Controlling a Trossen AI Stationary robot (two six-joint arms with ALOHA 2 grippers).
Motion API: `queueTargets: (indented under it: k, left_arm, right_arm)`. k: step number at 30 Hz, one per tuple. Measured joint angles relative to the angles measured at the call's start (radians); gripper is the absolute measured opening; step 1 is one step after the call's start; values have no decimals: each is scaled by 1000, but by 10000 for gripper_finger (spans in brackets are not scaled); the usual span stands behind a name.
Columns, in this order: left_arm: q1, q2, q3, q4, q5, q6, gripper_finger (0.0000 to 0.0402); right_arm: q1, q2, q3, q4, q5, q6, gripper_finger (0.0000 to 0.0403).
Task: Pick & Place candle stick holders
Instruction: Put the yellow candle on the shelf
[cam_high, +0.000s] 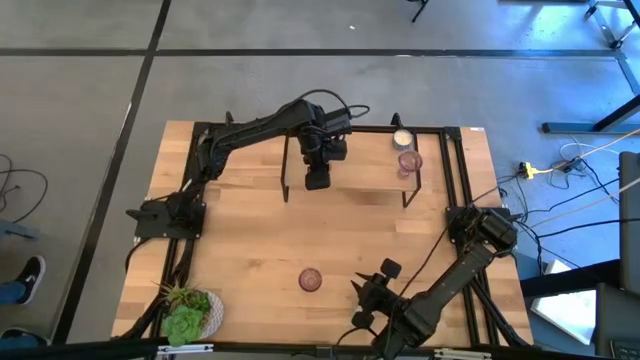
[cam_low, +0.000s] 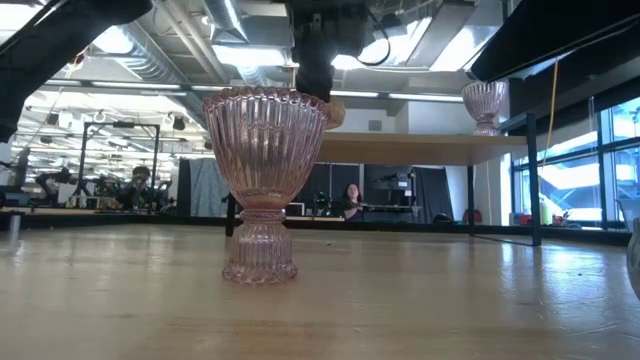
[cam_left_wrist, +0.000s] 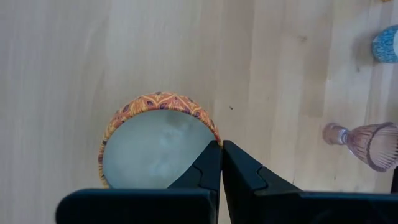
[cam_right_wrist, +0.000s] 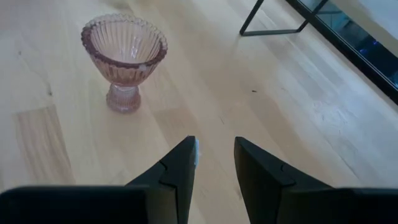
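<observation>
My left gripper (cam_high: 318, 178) reaches over the raised wooden shelf (cam_high: 365, 172) at the table's far side. It is shut on a round amber-orange patterned holder (cam_left_wrist: 158, 146) with a whitish inside, of which a bit shows in the low view (cam_low: 336, 113). A whitish holder (cam_high: 402, 139) and a pinkish ribbed holder (cam_high: 409, 160) stand on the shelf's right end. Another pinkish ribbed holder (cam_high: 311, 280) stands upright on its foot on the table near the front edge; it also shows in the right wrist view (cam_right_wrist: 124, 56). My right gripper (cam_right_wrist: 214, 155) is open and empty just right of it. My left gripper pinches the amber holder's rim (cam_left_wrist: 211, 138) on the side nearest the wrist. One finger lies over the whitish inside and the other outside the wall. The fingers point down from above. The holder stays upright; whether its base rests on the shelf I cannot tell.
A leafy green plant in a white pot (cam_high: 190, 315) stands at the table's near left corner. The shelf's dark legs (cam_high: 287, 185) stand on the table's far half. Bare wood lies between the shelf and the front pinkish holder. People sit in the room beyond (cam_low: 352, 200).
</observation>
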Motion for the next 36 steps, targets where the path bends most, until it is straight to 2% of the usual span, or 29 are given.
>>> queueTargets:
  k: [30, 36]
  left_arm:
    - [1, 0, -1, 21, -4, -25, 2]
    - [0, 0, -2, -18, -18, -35, 2]
  right_arm:
    - [0, 0, 0, 0, 5, -1, 114]
    - [0, 0, 0, 0, 4, -1, 114]
